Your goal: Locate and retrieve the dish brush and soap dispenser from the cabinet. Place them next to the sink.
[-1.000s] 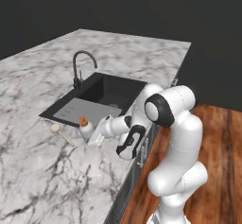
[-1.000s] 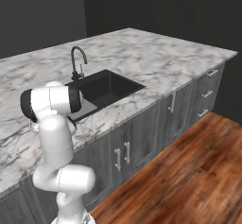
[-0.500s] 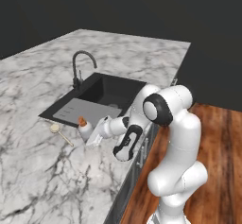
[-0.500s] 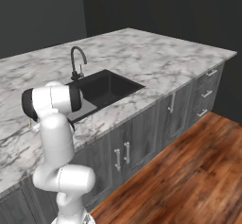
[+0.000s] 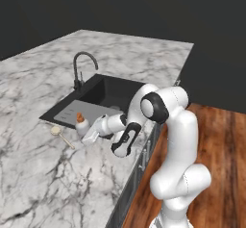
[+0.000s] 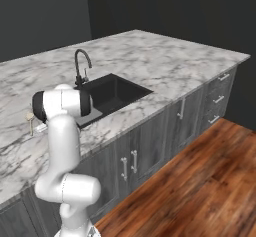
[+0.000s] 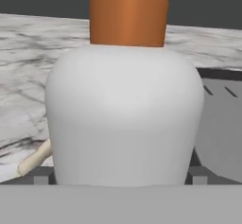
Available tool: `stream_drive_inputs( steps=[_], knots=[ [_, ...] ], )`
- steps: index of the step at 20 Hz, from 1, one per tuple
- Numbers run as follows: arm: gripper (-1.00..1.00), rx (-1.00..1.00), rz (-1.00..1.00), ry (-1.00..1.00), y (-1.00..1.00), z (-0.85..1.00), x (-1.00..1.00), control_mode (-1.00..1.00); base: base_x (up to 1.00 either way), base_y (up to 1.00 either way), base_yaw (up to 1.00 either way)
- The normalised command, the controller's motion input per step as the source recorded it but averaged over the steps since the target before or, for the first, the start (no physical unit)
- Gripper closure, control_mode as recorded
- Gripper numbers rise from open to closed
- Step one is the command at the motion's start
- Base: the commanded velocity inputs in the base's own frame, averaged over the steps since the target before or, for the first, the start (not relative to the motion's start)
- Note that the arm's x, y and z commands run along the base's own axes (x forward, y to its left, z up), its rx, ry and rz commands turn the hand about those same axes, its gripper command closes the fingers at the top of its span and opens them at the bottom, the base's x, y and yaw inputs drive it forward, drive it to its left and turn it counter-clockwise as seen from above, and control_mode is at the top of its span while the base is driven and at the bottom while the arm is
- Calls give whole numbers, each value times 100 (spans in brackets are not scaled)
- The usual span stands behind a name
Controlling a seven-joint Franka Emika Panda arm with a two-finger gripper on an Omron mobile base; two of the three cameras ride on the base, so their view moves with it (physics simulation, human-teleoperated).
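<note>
Soap dispenser and dish brush on the counter beside the sink, gripper at the dispenser.

Left base view: the soap dispenser (image 5: 81, 124) stands upright on the marble counter (image 5: 57, 174), just beside the sink's (image 5: 108, 92) grey draining section; the dish brush (image 5: 61, 134) lies on the marble near the sink's corner, beside the dispenser. The gripper (image 5: 91, 134) reaches the dispenser's base.
Right base view: the sink (image 6: 112, 92) with its faucet (image 6: 80, 66) lies past the arm (image 6: 62, 131); the brush (image 6: 30, 121) lies left of it.
Hand view: the dispenser (image 7: 125, 119) stands between the finger tips (image 7: 41, 177), jaws closed on its sides; the brush handle (image 7: 35, 159) shows at its left.
</note>
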Motion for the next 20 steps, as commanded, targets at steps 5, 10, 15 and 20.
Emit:
stream_drive_inputs(
  steps=[5, 10, 15, 20],
  knots=[
    [-100, 2, 0, -3, 12, -93, 40, -100, 0, 0, 0],
    [-100, 0, 0, 2, 0, -90, 25, -100, 0, 0, 0],
    [-100, -5, -1, 4, -5, -68, 25, -100, 0, 0, 0],
    [-100, -2, 0, 0, 2, -100, 2, -100, 0, 0, 0]
  ],
)
